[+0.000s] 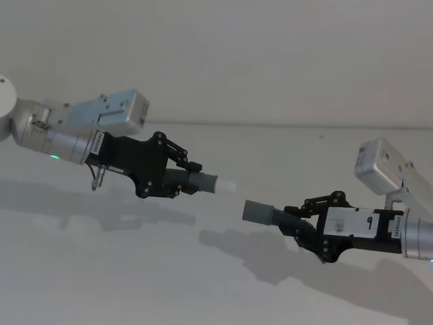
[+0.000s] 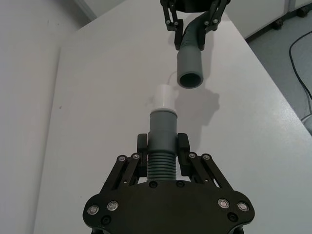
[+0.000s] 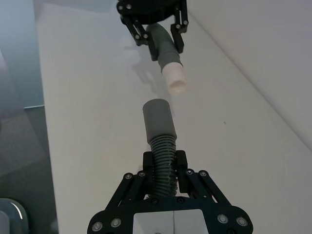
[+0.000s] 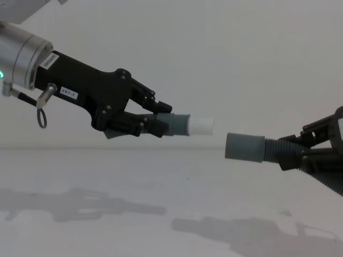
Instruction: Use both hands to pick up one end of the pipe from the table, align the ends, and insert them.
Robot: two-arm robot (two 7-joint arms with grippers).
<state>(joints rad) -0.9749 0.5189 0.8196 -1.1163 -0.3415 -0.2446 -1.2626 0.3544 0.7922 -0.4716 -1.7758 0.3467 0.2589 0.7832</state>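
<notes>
Both pipe pieces hang in the air above the white table (image 1: 135,271). My left gripper (image 1: 193,172) is shut on the corrugated part of the piece with the grey cuff (image 2: 162,127) and white plug tip (image 1: 224,184). My right gripper (image 1: 298,218) is shut on the ribbed part of the other piece, whose wider plain grey cuff (image 1: 257,211) has its open mouth (image 2: 190,79) toward the plug. The two ends face each other across a small gap. In the chest view the white tip (image 4: 201,126) sits slightly higher than the plain cuff (image 4: 244,146).
The arms cast shadows (image 1: 257,254) on the table under the pipe. A pale wall (image 1: 270,61) stands behind the table's far edge. In the left wrist view, floor with a cable (image 2: 300,53) lies past one table side.
</notes>
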